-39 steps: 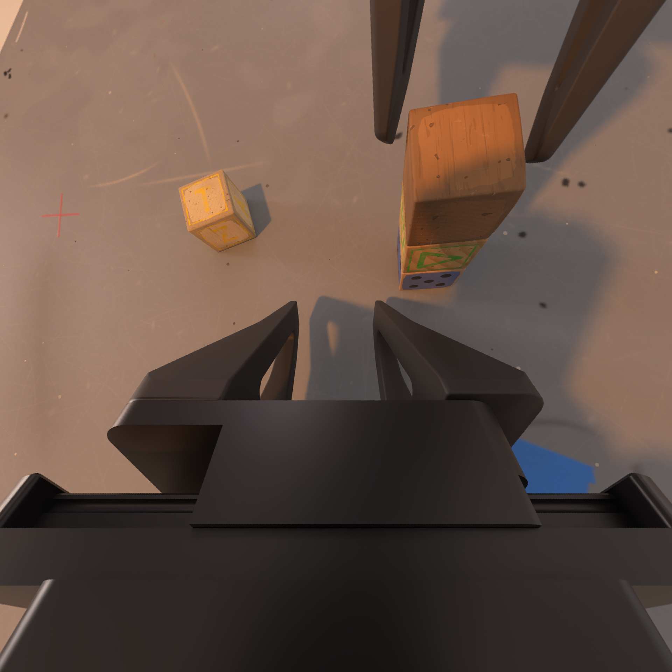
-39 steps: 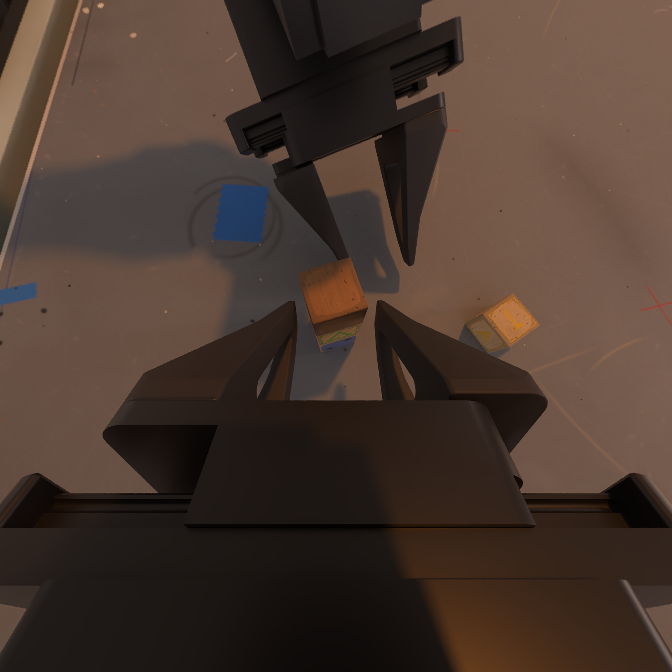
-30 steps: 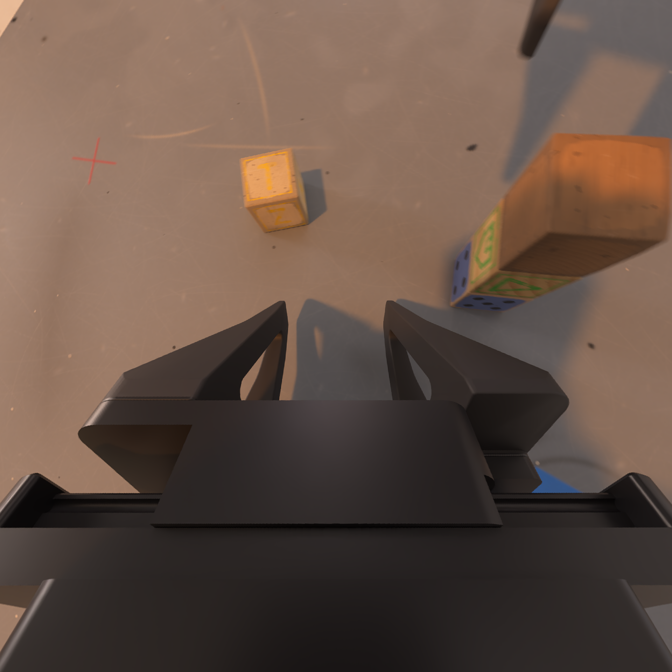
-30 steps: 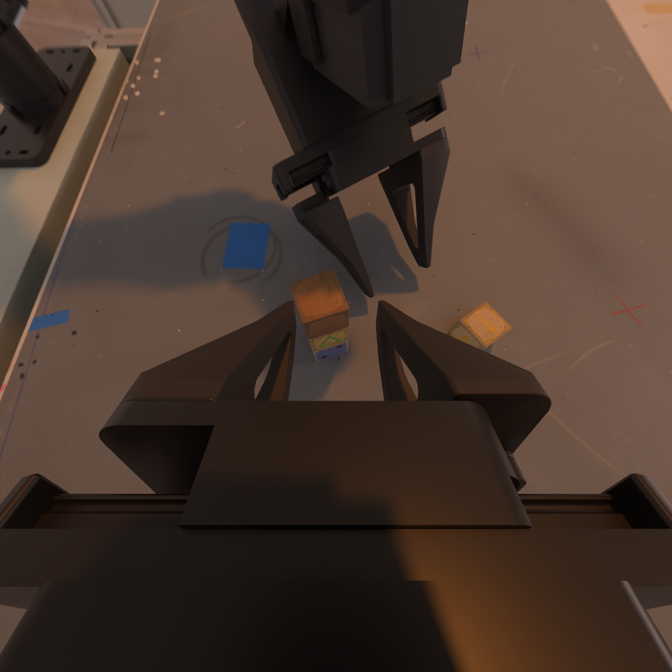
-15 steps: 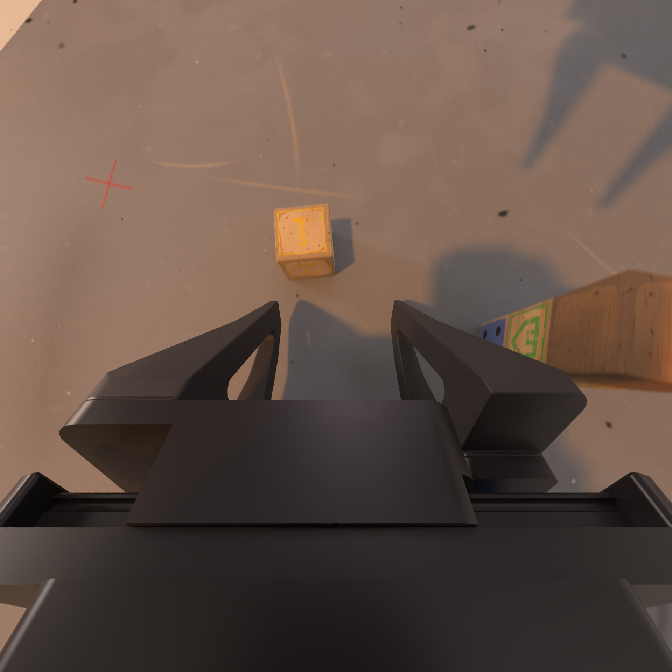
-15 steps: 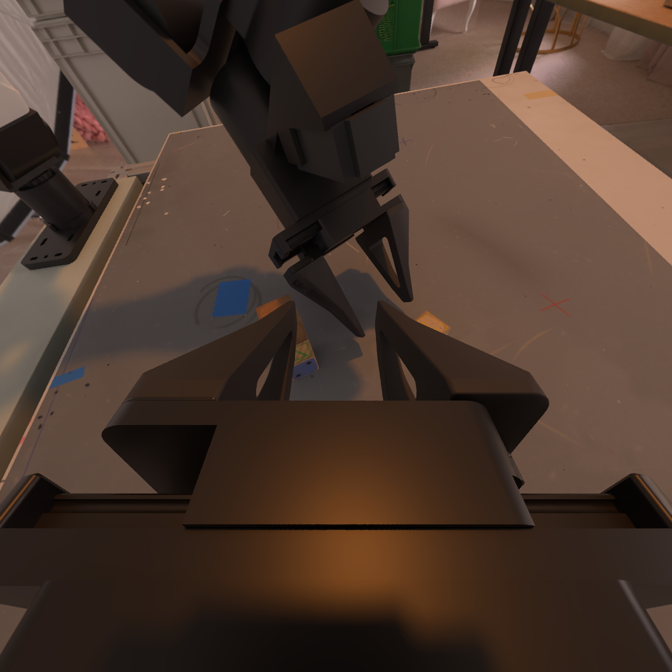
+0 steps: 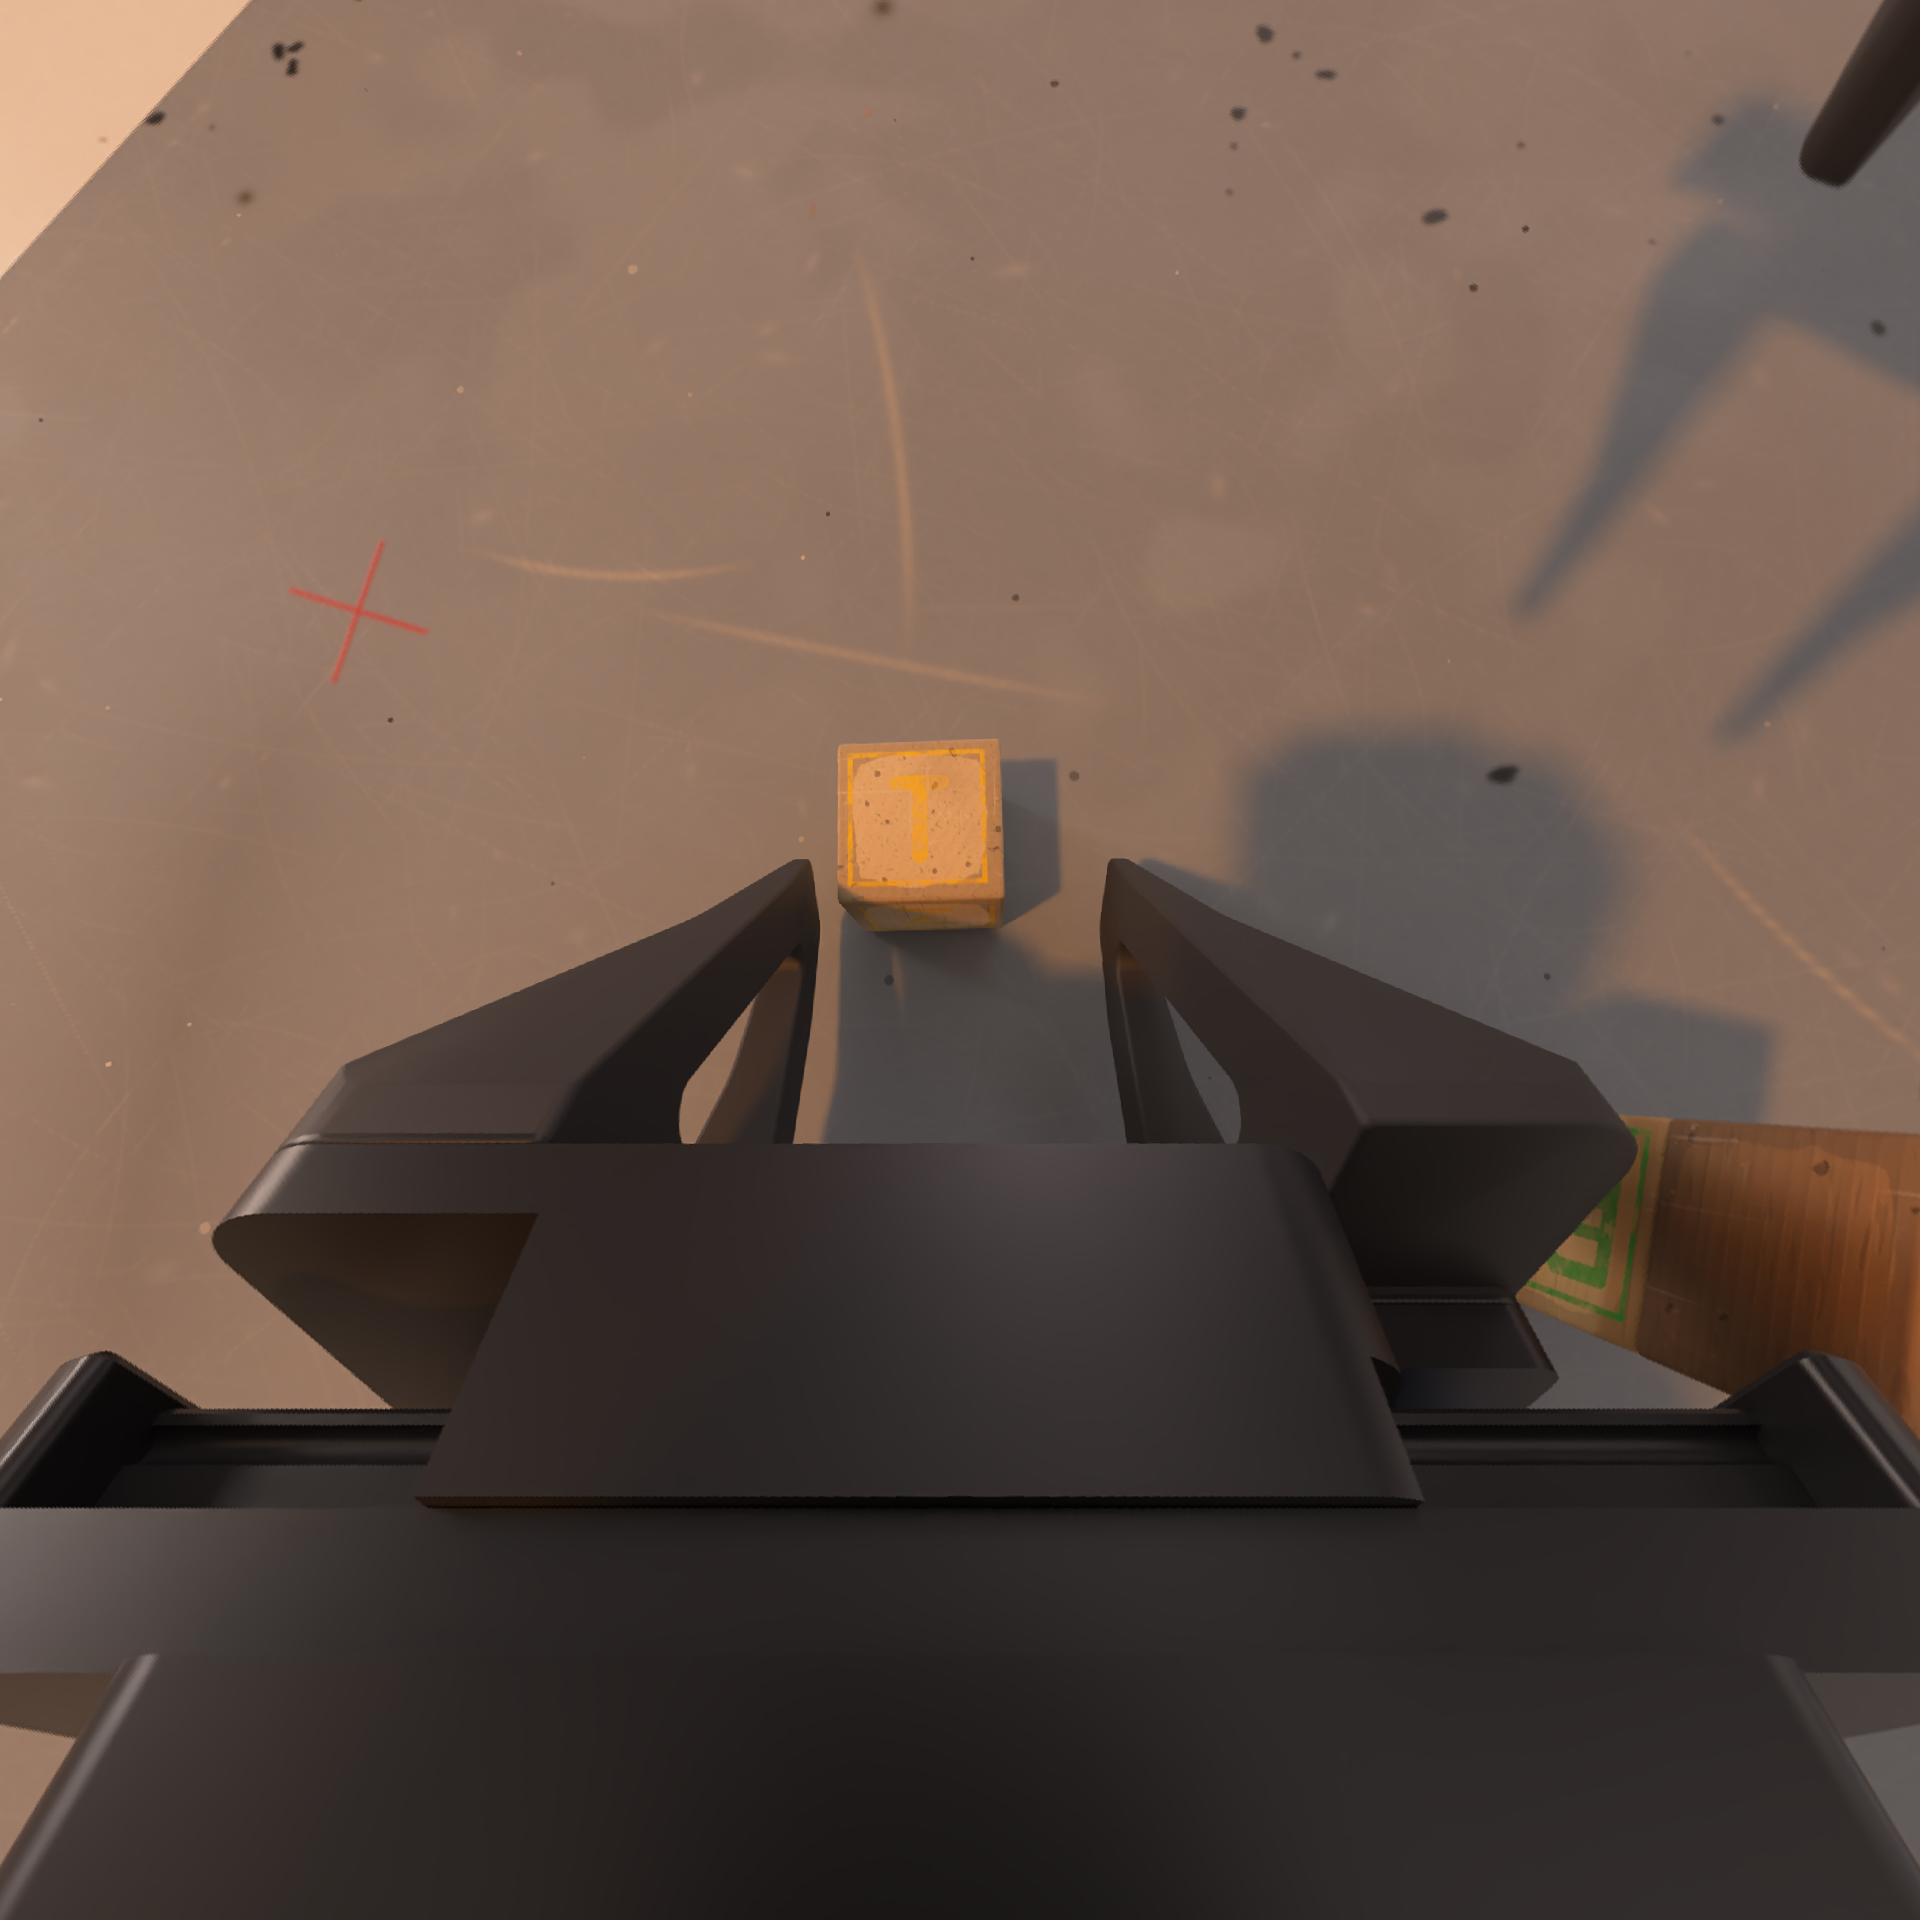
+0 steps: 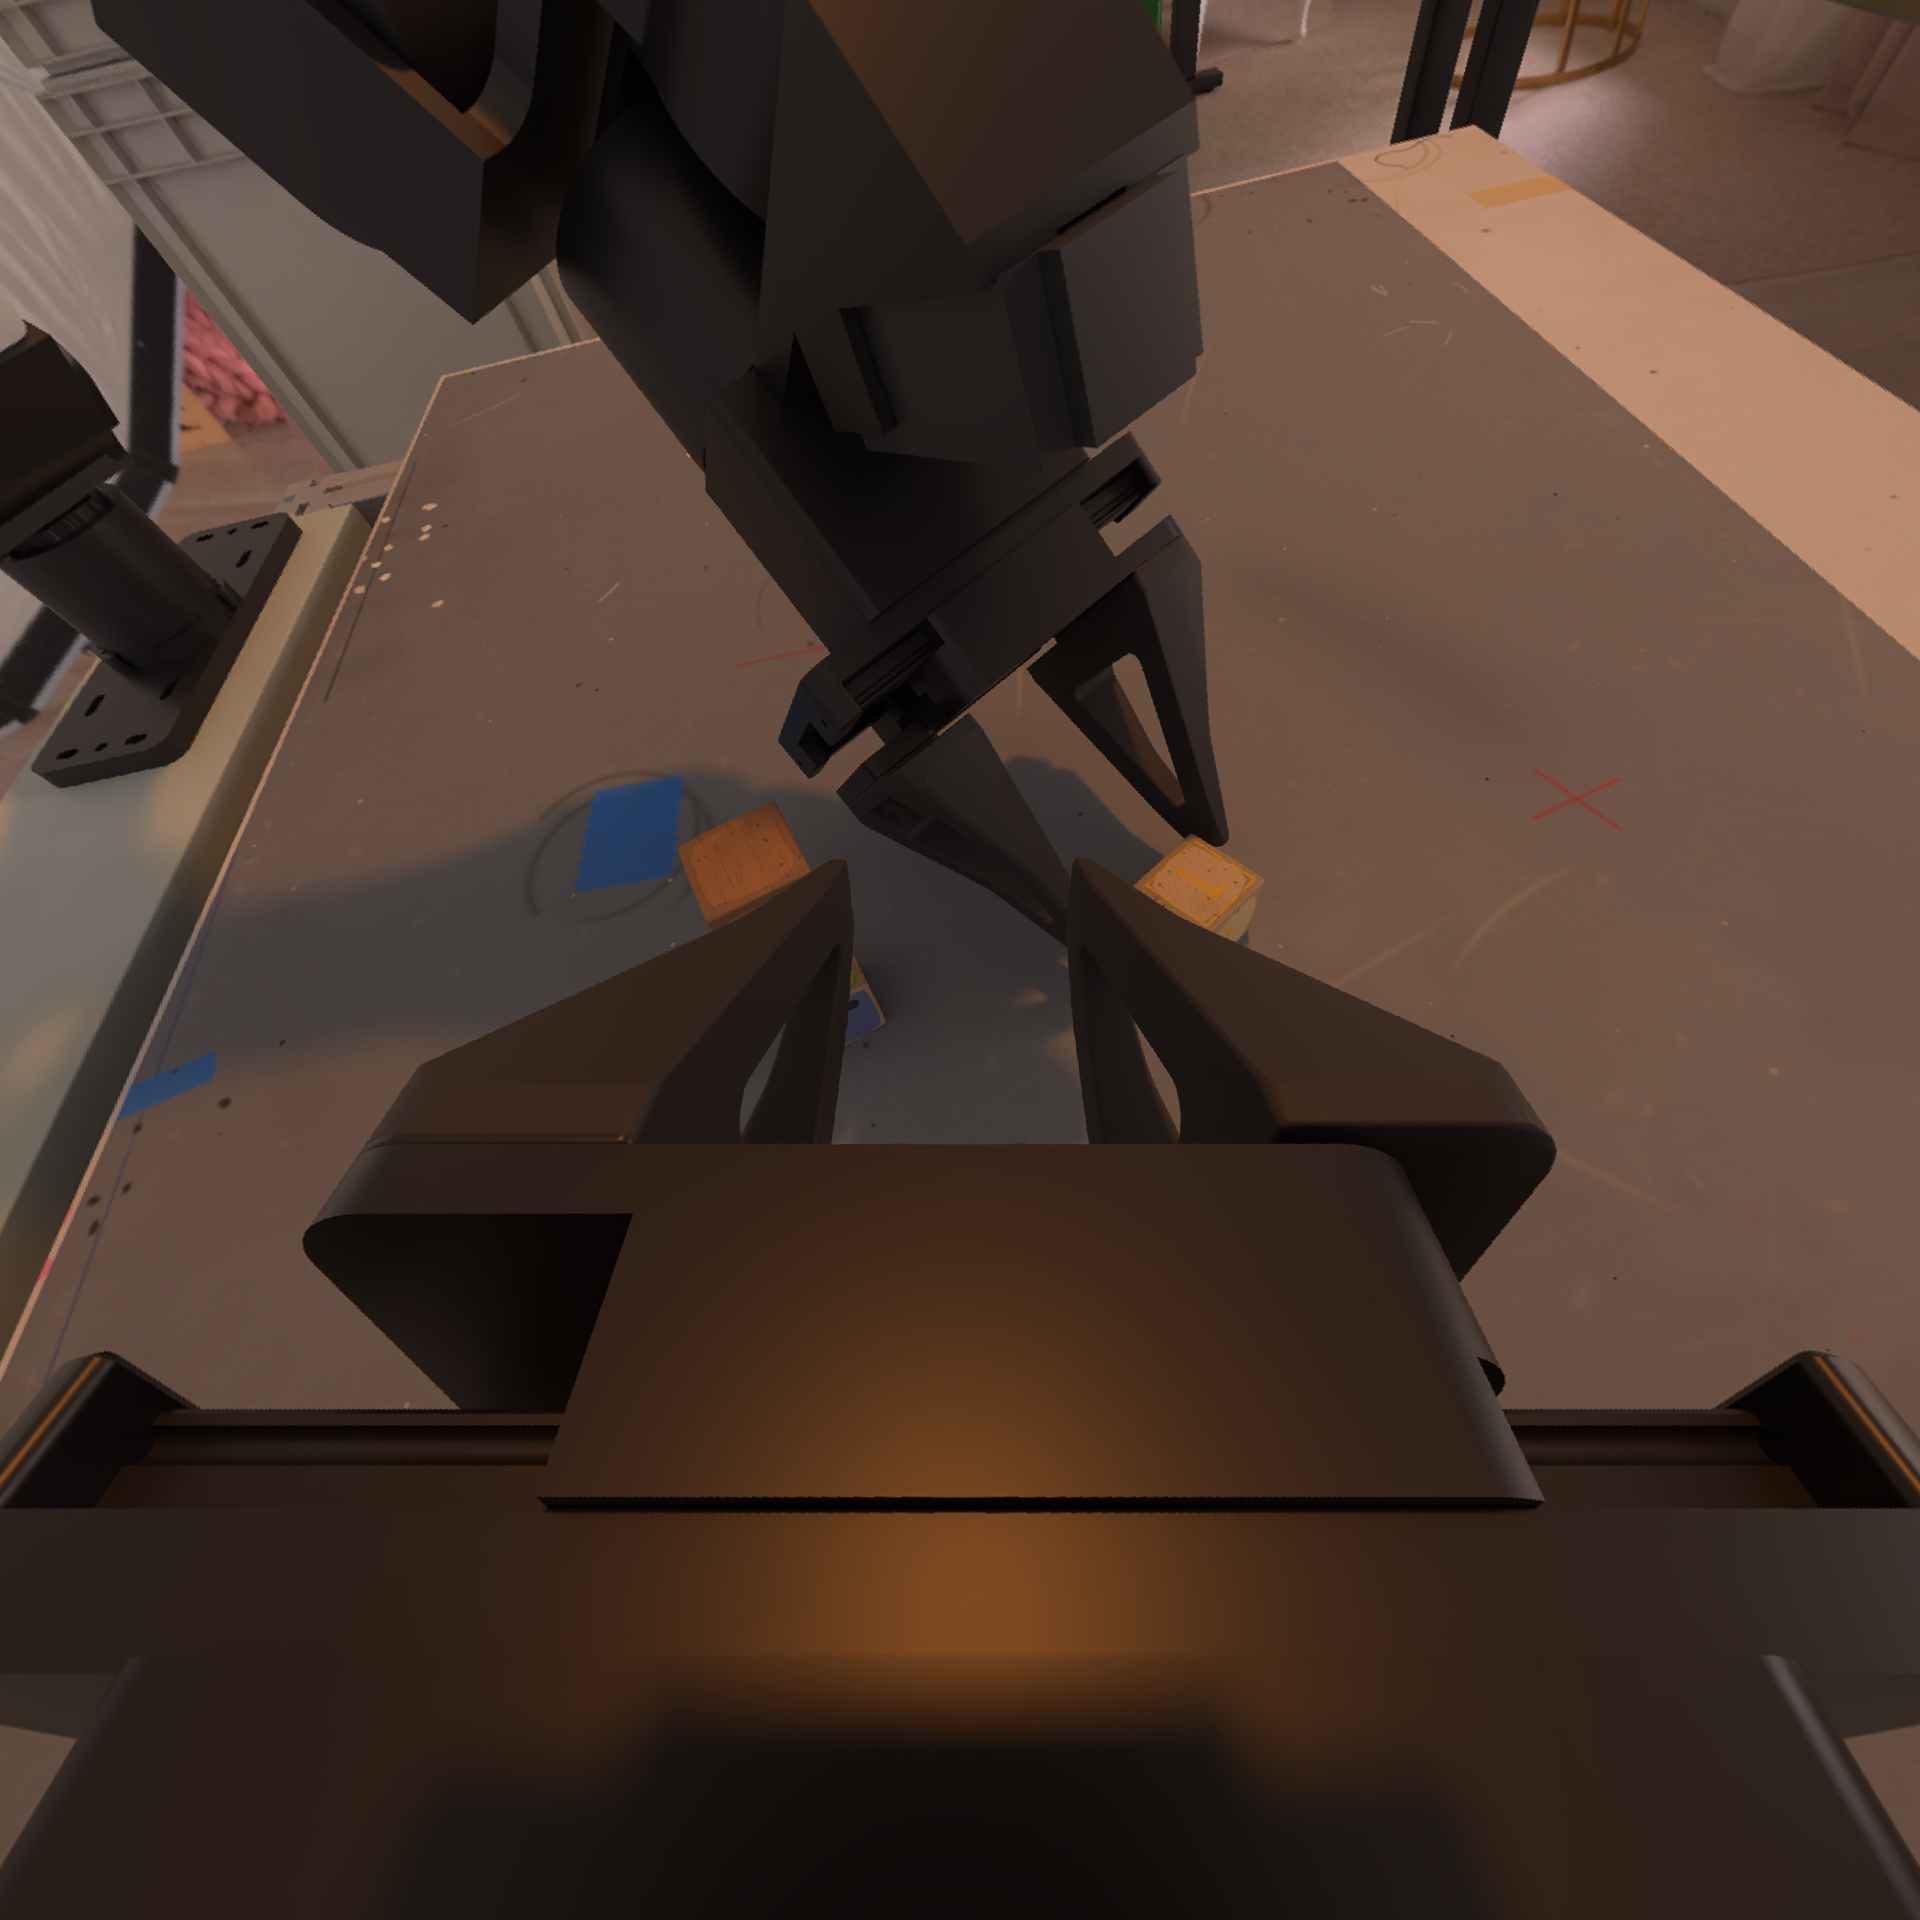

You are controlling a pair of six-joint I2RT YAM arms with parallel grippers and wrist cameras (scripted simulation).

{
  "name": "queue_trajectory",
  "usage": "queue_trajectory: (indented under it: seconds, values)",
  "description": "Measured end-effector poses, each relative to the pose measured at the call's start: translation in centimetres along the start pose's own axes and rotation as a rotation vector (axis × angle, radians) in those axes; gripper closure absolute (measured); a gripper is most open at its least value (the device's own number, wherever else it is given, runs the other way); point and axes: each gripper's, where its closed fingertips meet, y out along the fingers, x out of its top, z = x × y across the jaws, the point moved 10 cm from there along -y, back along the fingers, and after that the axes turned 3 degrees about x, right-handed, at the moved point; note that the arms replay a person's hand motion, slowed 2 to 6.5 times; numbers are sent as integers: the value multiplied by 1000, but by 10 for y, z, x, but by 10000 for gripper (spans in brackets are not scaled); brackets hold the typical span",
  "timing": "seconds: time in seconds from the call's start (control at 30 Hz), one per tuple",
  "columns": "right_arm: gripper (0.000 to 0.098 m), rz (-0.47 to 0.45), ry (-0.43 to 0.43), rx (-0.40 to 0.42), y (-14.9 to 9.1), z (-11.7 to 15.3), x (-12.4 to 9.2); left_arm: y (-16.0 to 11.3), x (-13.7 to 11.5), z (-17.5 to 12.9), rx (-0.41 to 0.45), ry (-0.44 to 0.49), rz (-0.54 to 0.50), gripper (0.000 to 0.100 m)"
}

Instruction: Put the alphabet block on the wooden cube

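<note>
Hanging over the table (image 7: 623, 312), the left gripper (image 7: 961, 883) is staying wide and empty. The yellow alphabet block (image 7: 918, 826) is sitting just past its fingertips at 12 o'clock. The wooden cube (image 8: 743, 860) is sitting on another block at 4 o'clock. The right gripper (image 8: 961, 883) is wide and empty too.

The left gripper (image 7: 959, 883) is seen at frame centre, pointed downward, jaws spread and empty. The right gripper (image 8: 961, 883) is likewise parted, nothing held between its fingers.
</note>
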Motion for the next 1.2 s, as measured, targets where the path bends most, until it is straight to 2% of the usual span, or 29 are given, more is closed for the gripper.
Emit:
queue_trajectory:
  seconds: [0.2,0.33,0.73,1.0,1.2]
  values:
    - [635,13,-10,0,2,1,0,3,3,3,-1,-24,-6,637]
    - [639,19,-12,3,3,2,-1,5,5,5,-5,-29,-6,754]
    - [642,28,-15,2,4,2,0,5,5,3,-30,-5,-23,749]
    - [643,38,-8,-6,5,0,-3,-4,3,7,-79,-51,-106,749]
    - [644,140,1,-83,8,-8,-13,-13,-2,14,-115,-79,-141,749]
